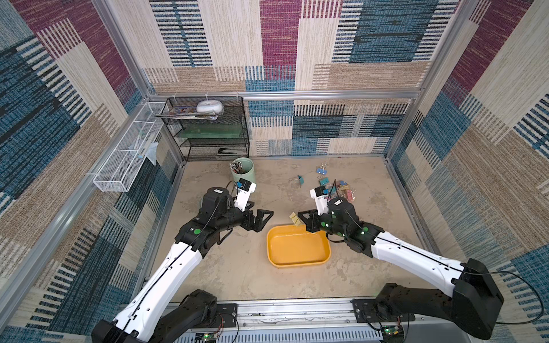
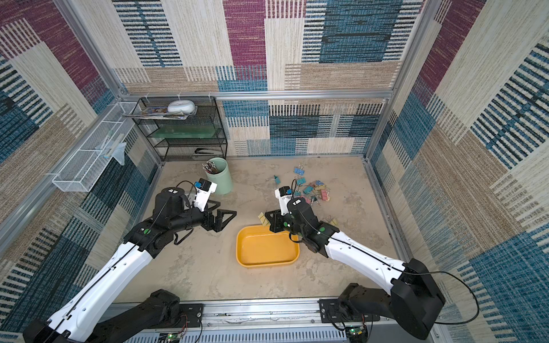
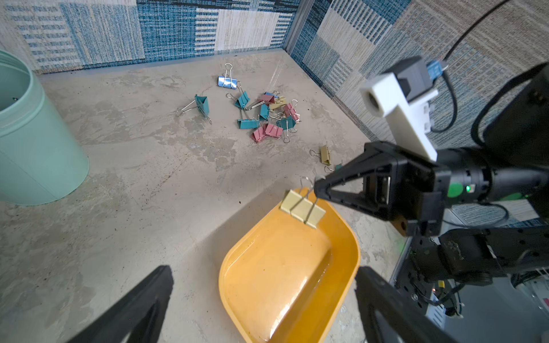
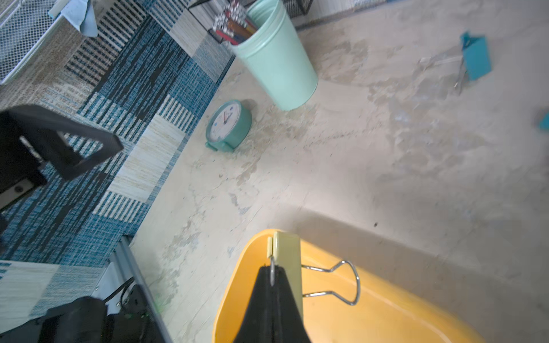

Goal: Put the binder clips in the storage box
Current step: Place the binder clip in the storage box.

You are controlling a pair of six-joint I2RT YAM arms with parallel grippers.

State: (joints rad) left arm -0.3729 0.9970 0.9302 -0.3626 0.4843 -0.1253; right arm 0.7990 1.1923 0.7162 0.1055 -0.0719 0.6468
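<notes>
- The right hand (image 3: 317,190) was clamped on a pale yellow clip (image 3: 303,209) by its wire handle, over the storage box (image 1: 297,262) rim.
- The left hand (image 1: 257,210) gaped apart, empty.
- Other binder clips (image 3: 270,118) lay heaped beyond the right hand.

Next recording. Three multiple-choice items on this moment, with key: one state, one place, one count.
1. How is the left gripper? A) shut, empty B) open, empty C) shut on a clip
2. Where is the pale yellow metal binder clip relative to the shallow yellow-orange plastic tray? A) lying inside it B) in the left gripper, away from it C) hanging over its far edge from the right gripper
3. How many clips lie in the tray? A) none B) three C) six
Key: 1 B, its jaws stand wide apart with nothing between; 2 C, the shut right gripper holds it there; 3 A, the tray's floor is bare.
</notes>
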